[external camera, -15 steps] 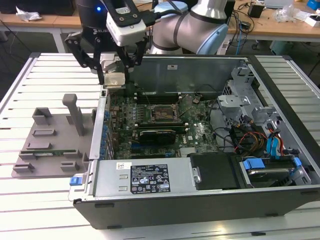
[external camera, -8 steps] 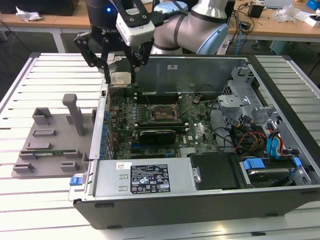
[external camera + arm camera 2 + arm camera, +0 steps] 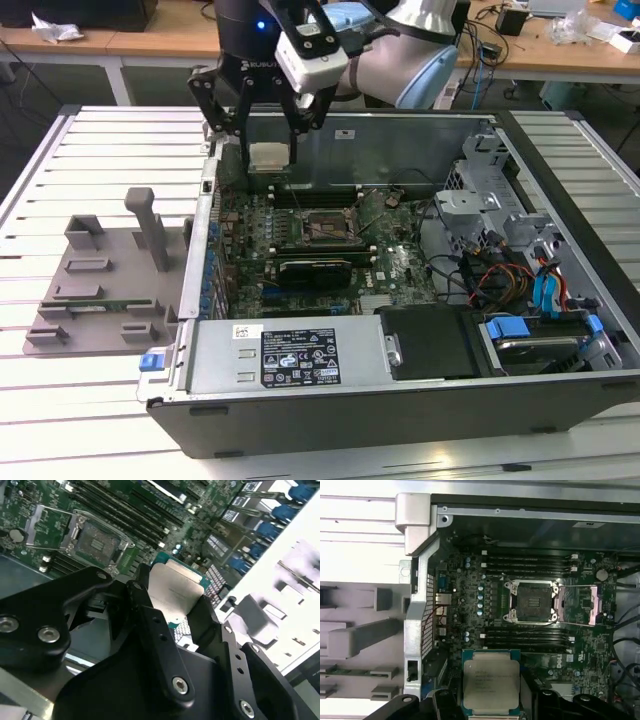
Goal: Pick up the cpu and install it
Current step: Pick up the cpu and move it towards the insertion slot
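We had the gripper point(image 3: 270, 152) closed on the cpu point(image 3: 271, 157). Its two dark fingers point(image 3: 145, 615) pressed on opposite edges of the chip, so the silvery lid lay bare between them, facing up toward the wrist. In the first wrist view the chip's green rim sat square to the fingers rather than skewed, and we judged the hold sound.

The chip hung in the air above the motherboard point(image 3: 470, 605), inside the open computer case point(image 3: 215, 355). It was near the case wall on the exterior view's left and touched nothing beneath it. The socket point(image 3: 532, 600) lay apart from it, beyond a bank of memory slots point(image 3: 525, 636), with its load plate point(image 3: 580, 605) swung open to one side and the seat bare.

To do this carry well, we thought, the chip should be held level and the grip left unchanged. We judged that its edges should be lined up with the socket frame while it was well above the seat, and its corner marks matched. It should then go straight down without sliding, since the seat's contacts looked fine and easy to bend. We also reckoned the fingers needed to pass clear of the raised load plate.

The grey fixture tray point(image 3: 100, 290) sat outside the case, well apart from the gripper.
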{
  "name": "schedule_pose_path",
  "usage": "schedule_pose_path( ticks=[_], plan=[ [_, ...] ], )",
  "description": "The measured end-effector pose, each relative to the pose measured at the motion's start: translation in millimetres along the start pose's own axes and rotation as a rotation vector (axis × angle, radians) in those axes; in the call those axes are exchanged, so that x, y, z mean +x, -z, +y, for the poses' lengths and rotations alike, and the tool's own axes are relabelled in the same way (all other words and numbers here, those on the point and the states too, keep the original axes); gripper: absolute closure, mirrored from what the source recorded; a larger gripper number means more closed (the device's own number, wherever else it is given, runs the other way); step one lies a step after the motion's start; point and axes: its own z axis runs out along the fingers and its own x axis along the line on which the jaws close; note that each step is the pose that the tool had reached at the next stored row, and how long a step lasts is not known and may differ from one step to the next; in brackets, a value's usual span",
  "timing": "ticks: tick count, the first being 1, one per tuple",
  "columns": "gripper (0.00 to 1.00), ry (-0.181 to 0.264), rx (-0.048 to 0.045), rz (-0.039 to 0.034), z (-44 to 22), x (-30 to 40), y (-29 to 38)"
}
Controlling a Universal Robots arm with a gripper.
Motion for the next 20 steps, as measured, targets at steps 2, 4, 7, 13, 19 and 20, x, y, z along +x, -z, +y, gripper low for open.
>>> schedule_pose_path(
  ticks=[2,4,7,13,19,20],
  plan=[
    [0.45,0.000,0.0000,0.0015,2.1,-6.1,-1.6],
    [0.45,0.000,-0.0001,0.0024,3.6,-11.5,-3.1],
    [0.45,0.000,-0.0002,0.0037,4.9,-18.6,-4.9],
    [0.45,0.000,-0.0002,0.0061,6.6,-30.4,-9.6],
    [0.45,0.000,-0.0003,0.0087,8.4,-43.8,-13.8],
    [0.45,0.000,-0.0002,0.0092,8.8,-46.5,-14.7]
  ],
)
